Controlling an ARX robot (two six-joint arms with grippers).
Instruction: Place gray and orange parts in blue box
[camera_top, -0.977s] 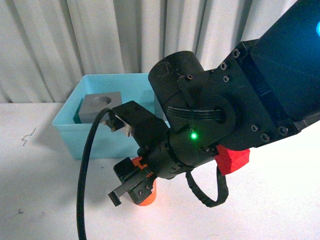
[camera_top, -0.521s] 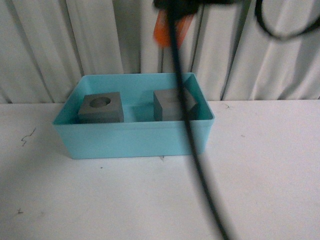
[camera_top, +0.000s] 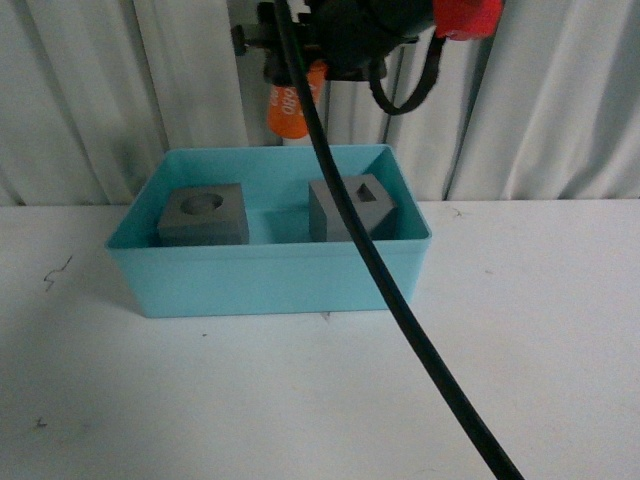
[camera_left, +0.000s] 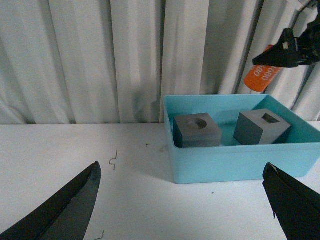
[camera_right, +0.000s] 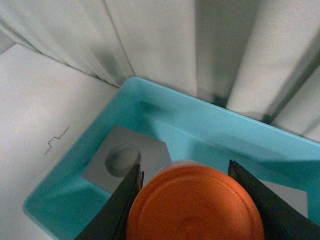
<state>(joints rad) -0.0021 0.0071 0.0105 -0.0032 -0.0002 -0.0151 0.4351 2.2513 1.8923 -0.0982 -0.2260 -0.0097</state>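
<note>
The orange cylinder (camera_top: 288, 105) is smooth and round, with a flat end face and white numerals on its side. It hangs in the air above the back part of the blue box (camera_top: 270, 252), in front of the white pleated curtain (camera_top: 80, 90). The right fingers (camera_right: 125, 205) press on it from two sides and hold it.

The box is a light turquoise plastic bin with a rimmed edge, and it stands on the white tabletop (camera_top: 200, 400). Inside it are two matte gray cubes with sharp edges. The cube with the round recess (camera_top: 203, 214) is on the left and the cube with the triangular recess (camera_top: 350, 207) is on the right, turned a little; they are apart from each other.

The left fingers (camera_left: 65, 210) are dark, pointed and spread wide, with nothing between them. A black cable (camera_top: 400, 300) crosses the front view.
</note>
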